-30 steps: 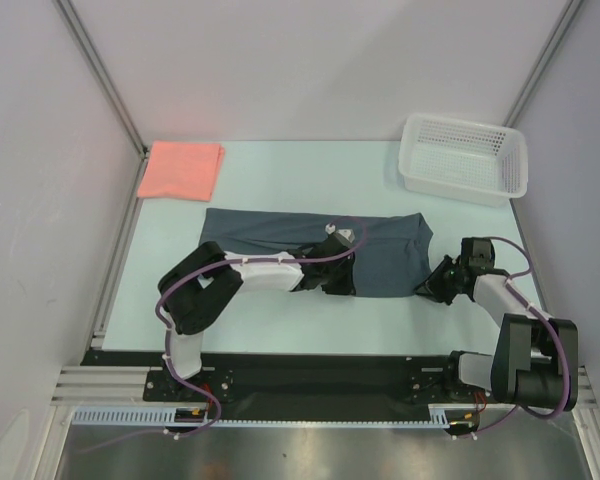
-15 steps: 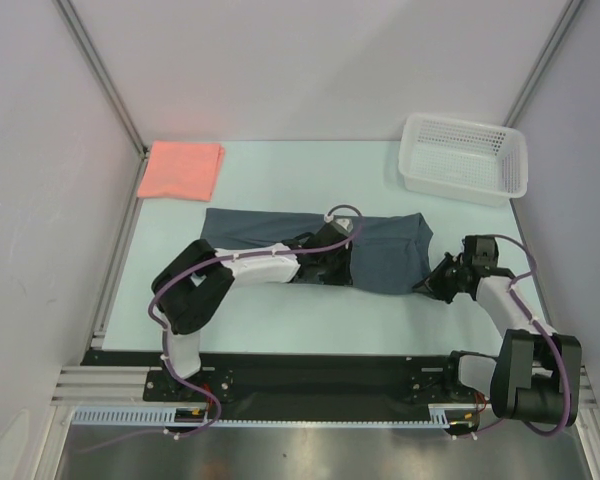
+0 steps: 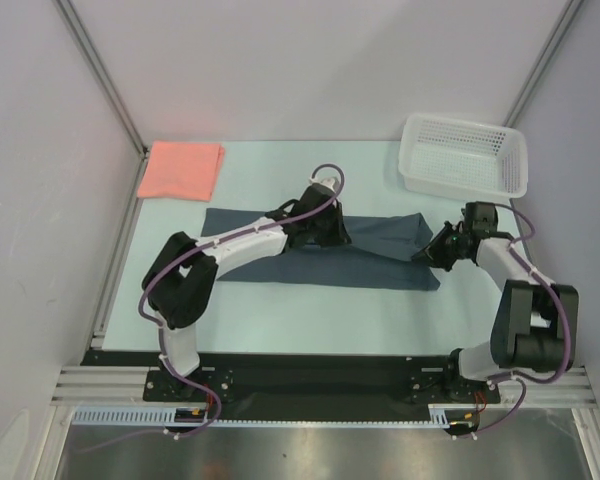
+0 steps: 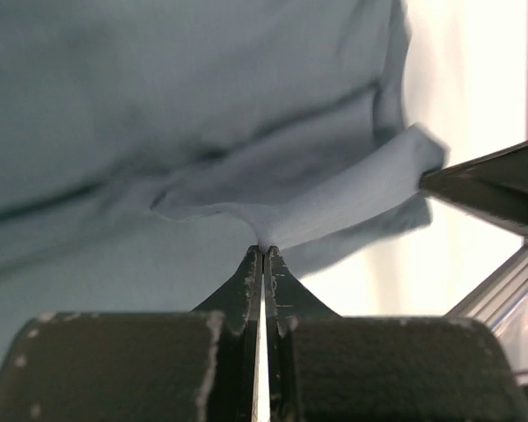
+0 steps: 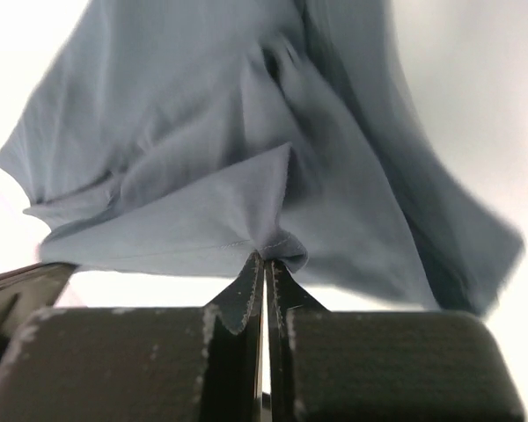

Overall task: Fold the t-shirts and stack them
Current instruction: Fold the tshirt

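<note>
The left pincer (image 4: 263,253) is fully closed, pinching a fold of the dark slate blue-grey cloth t-shirt (image 3: 380,258) spread across the mid-desk (image 3: 280,305). The right pincer (image 5: 263,259) is fully closed on its right edge. The salmon-pink folded t-shirt (image 3: 181,169) lies at the far left corner

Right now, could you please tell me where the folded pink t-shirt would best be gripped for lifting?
Probably its near right corner, approached from the open middle of the table. The pink t-shirt lies flat in the far left corner, with its left and far edges close to the walls, so only the near and right edges leave room for a pinch.
</note>
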